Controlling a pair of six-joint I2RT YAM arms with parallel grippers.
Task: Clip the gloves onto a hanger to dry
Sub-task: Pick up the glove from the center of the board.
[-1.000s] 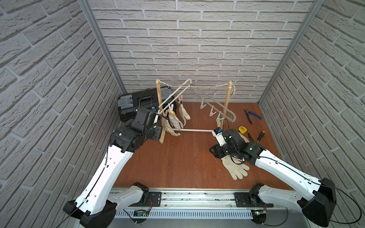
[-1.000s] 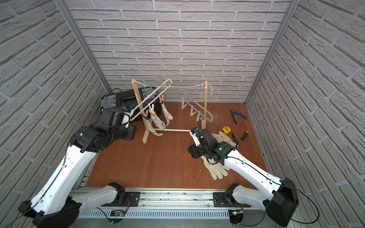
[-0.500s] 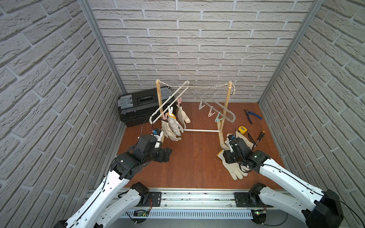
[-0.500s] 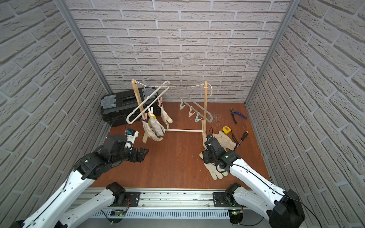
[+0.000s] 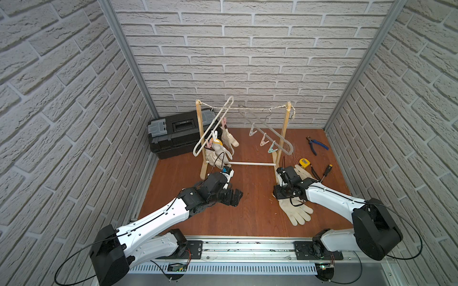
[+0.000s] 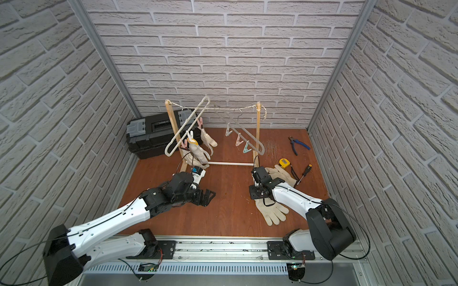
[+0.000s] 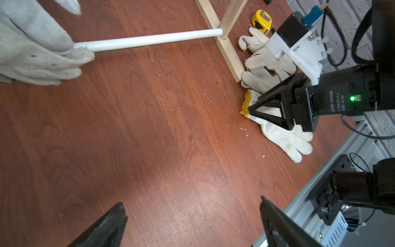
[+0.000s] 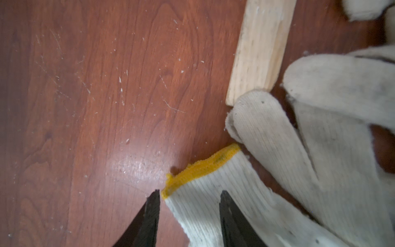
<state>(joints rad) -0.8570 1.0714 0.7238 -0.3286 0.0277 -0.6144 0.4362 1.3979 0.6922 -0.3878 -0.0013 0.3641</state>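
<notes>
straddling yellow cuff [image 8: 203, 169] of a glove [image 8: 198, 213] at right, r gripper [image 8: 189, 193] jaws apart; l gripper [image 7: 192, 202] jaws spread wide over floor [image 7: 149, 128]; other gloves [image 5: 219, 149] clipped on far hanger [image 5: 212, 123].

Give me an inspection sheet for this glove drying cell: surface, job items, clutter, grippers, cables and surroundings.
Surface: red-brown wood board, with fine scratches and pale specks.
Job's things: hung gloves clipped on the white hanger; grey hanger with three empty clips; two loose on the board, near glove and far glove, beside the rack foot.
Clutter: black toolbox, blue-handled pliers, yellow tape measure, screwdriver.
Grippers: left gripper open, empty, over bare board; right gripper has its jaws apart astride the near glove's yellow cuff, not clamped.
Cables: black cable loop at the right wrist hangs over the near glove.
Surroundings: white brick-look walls; metal rail in front.
</notes>
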